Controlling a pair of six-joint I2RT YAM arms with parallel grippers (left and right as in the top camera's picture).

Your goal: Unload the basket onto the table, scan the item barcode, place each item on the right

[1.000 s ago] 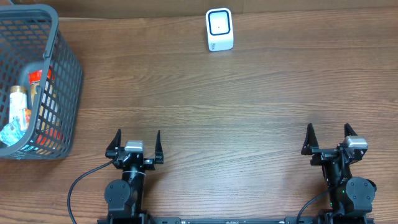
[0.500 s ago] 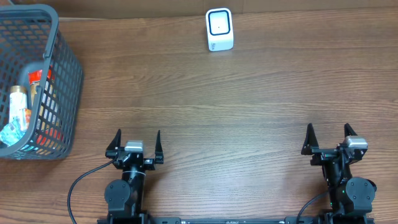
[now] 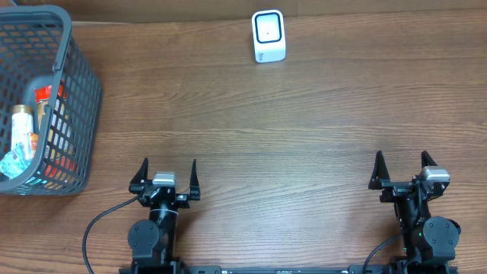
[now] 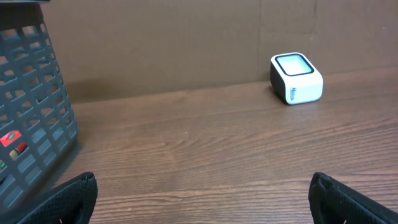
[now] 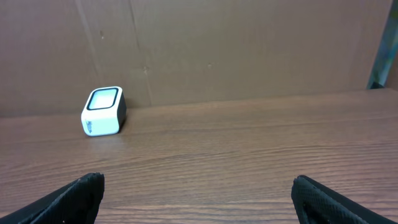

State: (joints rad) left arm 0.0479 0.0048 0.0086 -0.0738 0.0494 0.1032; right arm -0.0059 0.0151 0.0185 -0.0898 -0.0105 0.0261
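Observation:
A white barcode scanner (image 3: 268,36) with a dark window stands at the far middle of the wooden table; it also shows in the left wrist view (image 4: 296,78) and the right wrist view (image 5: 104,111). Several items (image 3: 23,137), among them a bottle and red packets, lie inside the grey basket (image 3: 80,91) at the far left. My left gripper (image 3: 167,173) rests open at the near left edge with nothing between its fingers (image 4: 68,198). At the near right my right gripper (image 3: 402,169) is open too, its fingers (image 5: 323,199) bare.
A brown cardboard wall (image 4: 186,43) rises behind the table's far edge. The basket's mesh wall (image 4: 31,112) fills the left side of the left wrist view. Bare wood (image 3: 266,137) lies between the grippers and the scanner.

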